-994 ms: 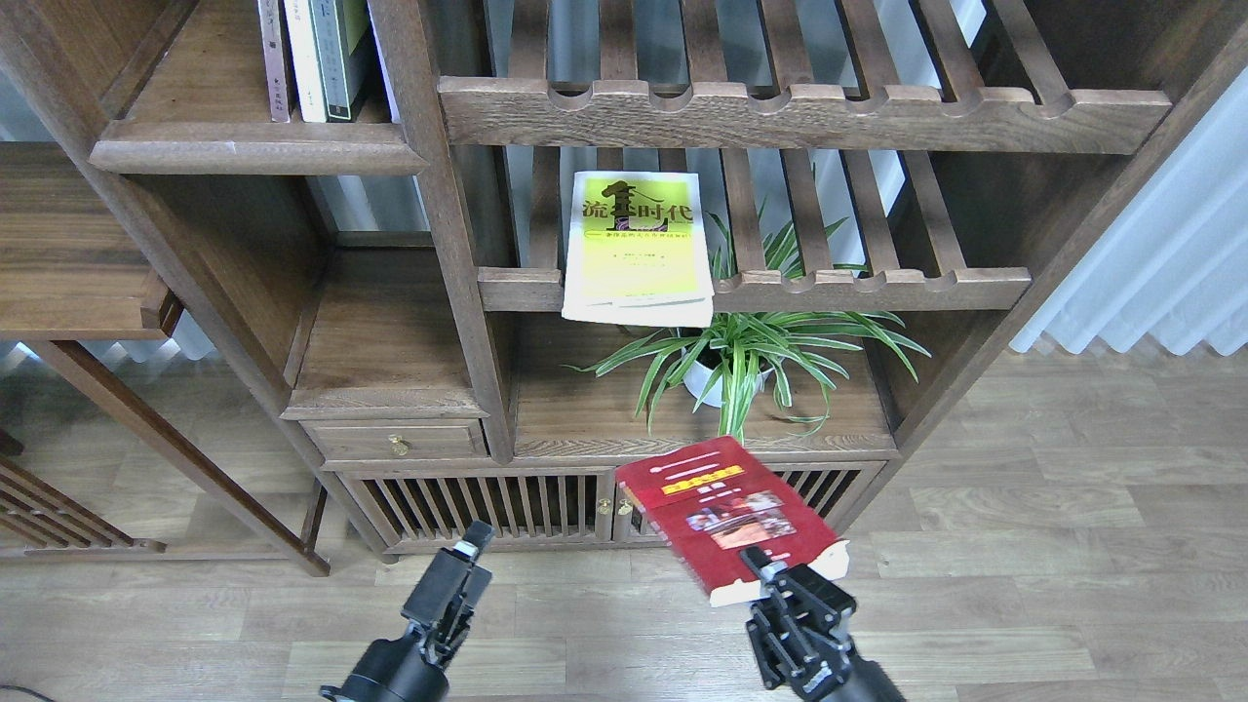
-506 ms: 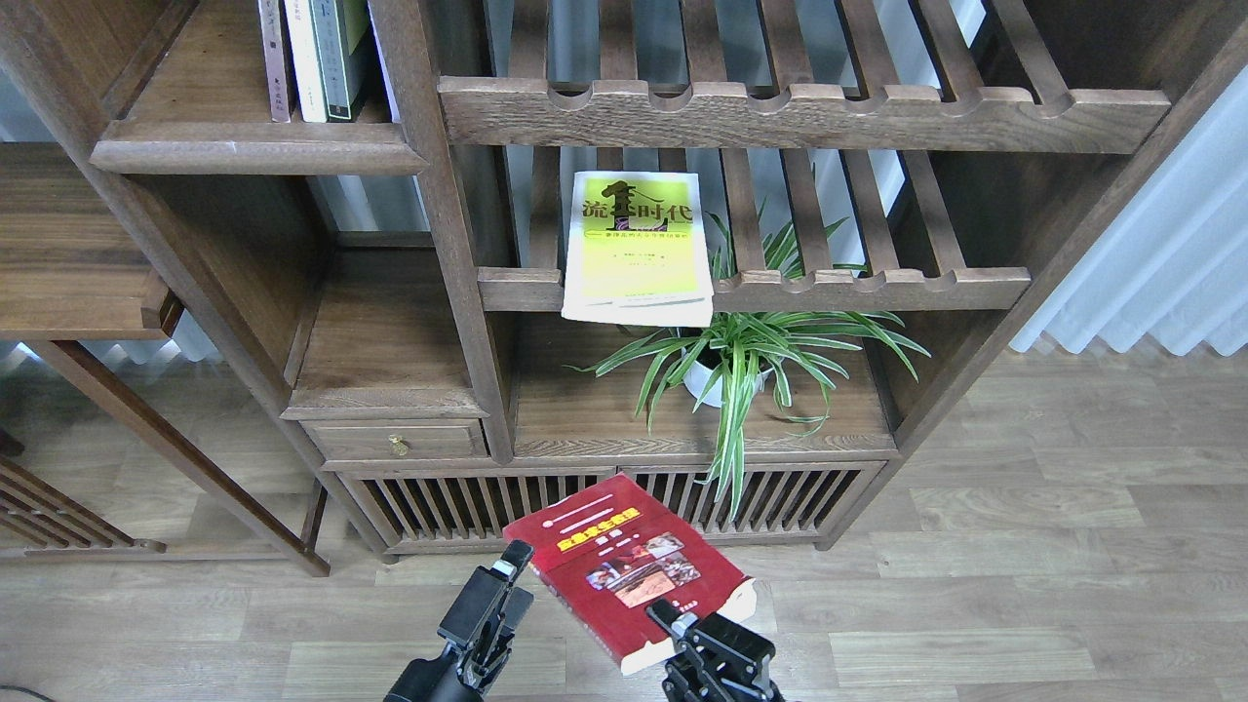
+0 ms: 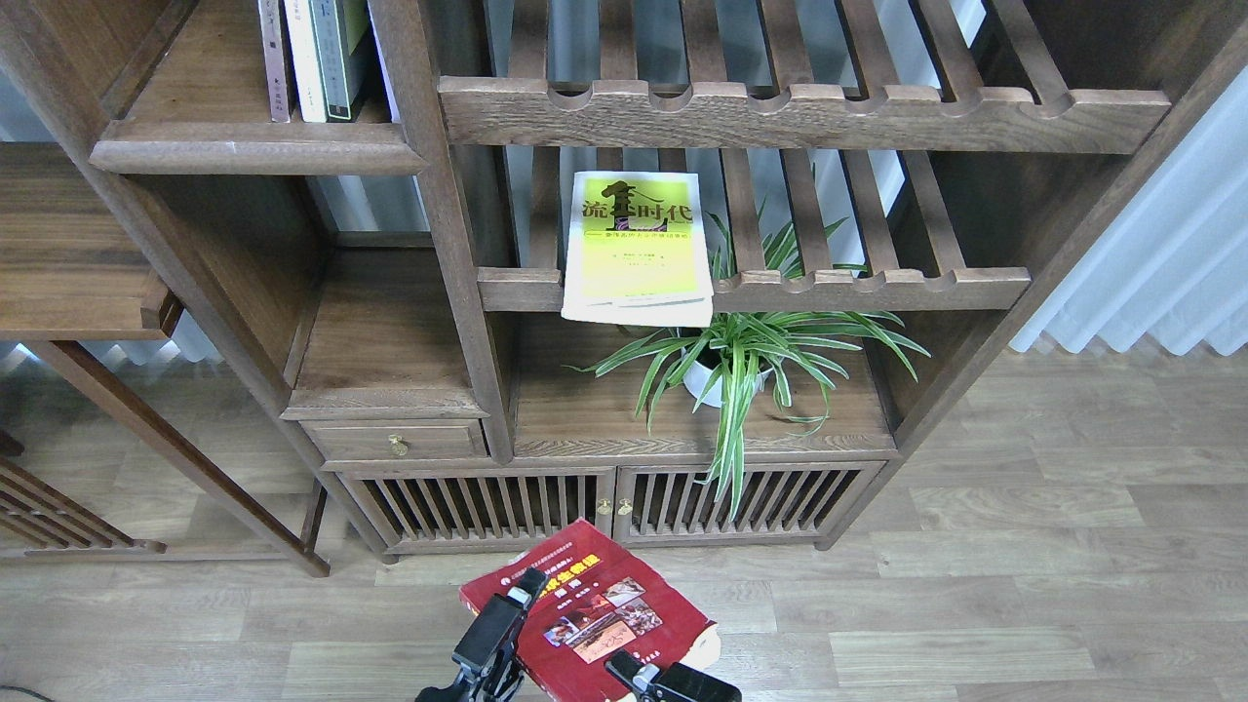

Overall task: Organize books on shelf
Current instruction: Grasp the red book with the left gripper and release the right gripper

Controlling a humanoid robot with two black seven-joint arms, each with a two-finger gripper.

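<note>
At the top left, the solid shelf (image 3: 255,146) carries only some upright books (image 3: 314,58). Low in the middle, the left gripper (image 3: 502,619) overlaps the left edge of the red book (image 3: 595,604); whether it grips cannot be told. The right gripper (image 3: 643,678) holds the book's near edge, and the yellow-green book (image 3: 639,249) lies on the slatted rack (image 3: 877,288).

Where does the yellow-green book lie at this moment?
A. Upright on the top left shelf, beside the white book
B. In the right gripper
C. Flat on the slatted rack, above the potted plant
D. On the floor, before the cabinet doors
C: the yellow-green book lies flat on the slatted rack, its front edge hanging over the rail, with the potted plant just below.
</note>
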